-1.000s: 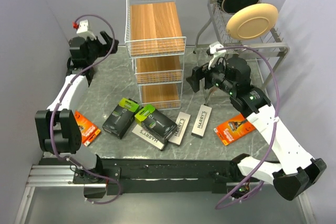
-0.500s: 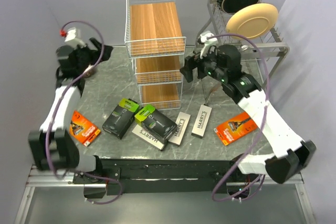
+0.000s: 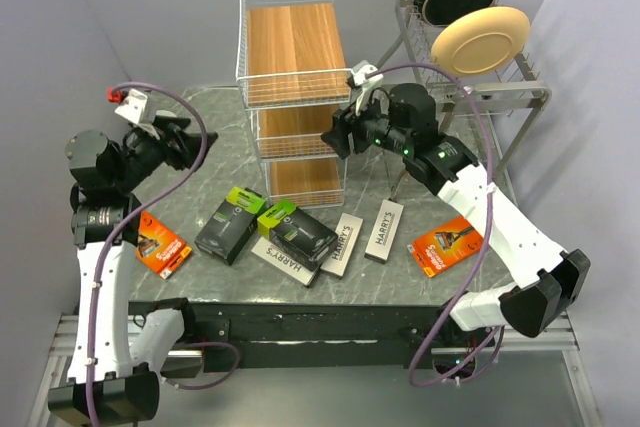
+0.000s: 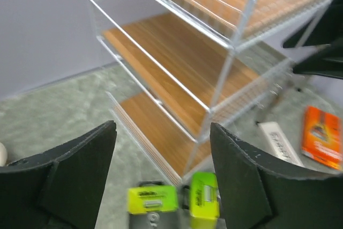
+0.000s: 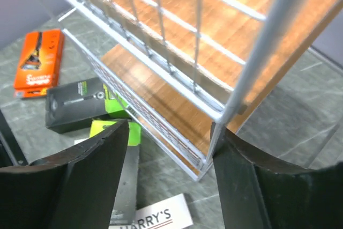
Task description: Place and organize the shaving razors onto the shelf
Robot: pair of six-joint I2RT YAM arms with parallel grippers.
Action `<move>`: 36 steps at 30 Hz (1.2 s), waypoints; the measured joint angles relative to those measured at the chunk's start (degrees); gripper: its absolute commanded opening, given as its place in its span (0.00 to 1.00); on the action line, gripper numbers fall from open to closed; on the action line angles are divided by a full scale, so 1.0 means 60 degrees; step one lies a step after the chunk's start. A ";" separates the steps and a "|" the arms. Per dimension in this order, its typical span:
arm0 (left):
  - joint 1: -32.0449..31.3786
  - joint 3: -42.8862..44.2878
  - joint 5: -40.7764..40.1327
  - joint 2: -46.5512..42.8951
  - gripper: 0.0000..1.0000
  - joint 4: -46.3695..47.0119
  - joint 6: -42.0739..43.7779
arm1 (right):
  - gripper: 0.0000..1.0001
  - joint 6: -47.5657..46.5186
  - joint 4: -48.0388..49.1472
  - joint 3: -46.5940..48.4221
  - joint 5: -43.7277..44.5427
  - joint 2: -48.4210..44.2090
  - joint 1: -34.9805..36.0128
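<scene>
Black-green razor boxes (image 3: 228, 225) sit before shelf (image 3: 295, 42), clear of both grippers. L gripper (image 4: 162, 132) & R gripper (image 5: 169, 132) spread, empty.

Razor packs (image 3: 296, 232) before shelf (image 3: 297, 42), seemingly 7

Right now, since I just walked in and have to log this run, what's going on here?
Two robot arms are meant to stock the shelf with razor packs, but neither holds anything. The left end effector and right end effector are both open, raised on either side of the shelf. Its wooden tiers are bare. The black-and-green boxes, white Harry's boxes and orange packs all lie on the table in front.
</scene>
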 measured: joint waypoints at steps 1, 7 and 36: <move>0.0000 -0.0127 0.0219 -0.0047 0.73 -0.0058 -0.0087 | 0.59 -0.0029 0.0058 -0.0047 0.0062 -0.0033 0.0095; -0.0004 -0.1679 0.1279 -0.0474 0.68 0.0831 -0.1574 | 0.57 0.0488 0.0532 -0.0288 0.0433 -0.0044 0.0382; -0.0175 -0.0750 -0.1304 0.1953 0.36 0.3599 -0.1078 | 0.59 0.1585 0.1526 0.2320 0.2331 0.2830 0.2182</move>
